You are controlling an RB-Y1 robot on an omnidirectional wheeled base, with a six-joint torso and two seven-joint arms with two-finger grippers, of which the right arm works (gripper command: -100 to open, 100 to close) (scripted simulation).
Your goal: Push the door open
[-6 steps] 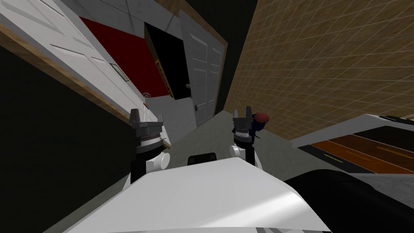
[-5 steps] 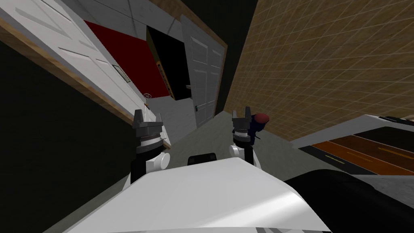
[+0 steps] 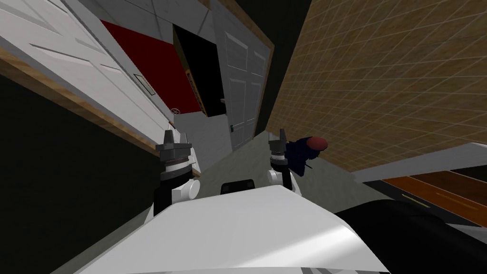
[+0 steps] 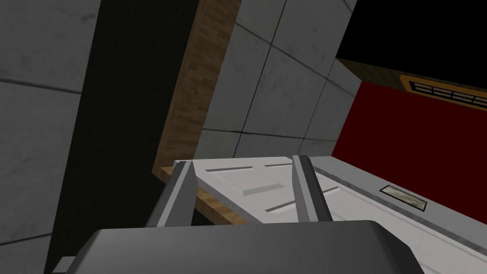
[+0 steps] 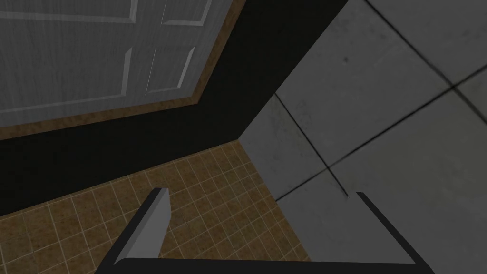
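A white panelled door (image 3: pixel 71 57) slants along my left, with a wood-coloured strip (image 3: pixel 85 107) on its near edge. My left gripper (image 3: pixel 174 139) stands open close beside that door's near end. In the left wrist view the same door (image 4: pixel 257 183) lies just beyond the open left gripper (image 4: pixel 242 183), not touching the fingers. A second, greyer panelled door (image 3: pixel 240 85) in a wood-coloured frame stands shut straight ahead, with a small handle (image 3: pixel 231 127). My right gripper (image 3: pixel 277 138) is raised and open in front of that door, well short of it; the right wrist view shows this gripper (image 5: pixel 259 209) empty.
A tan tiled wall (image 3: pixel 380 76) runs along the right. A dark blue and red object (image 3: pixel 306 148) sits on the grey floor (image 3: pixel 238 159) beside my right hand. Between the doors are a red wall (image 3: pixel 152 66) and a black area (image 3: pixel 202 71). An orange and black striped surface lies at the right.
The whole head view has shifted a little, so I have moved. Both hands have turned at the wrist, and the right hand sits slightly further left by the blue and red object.
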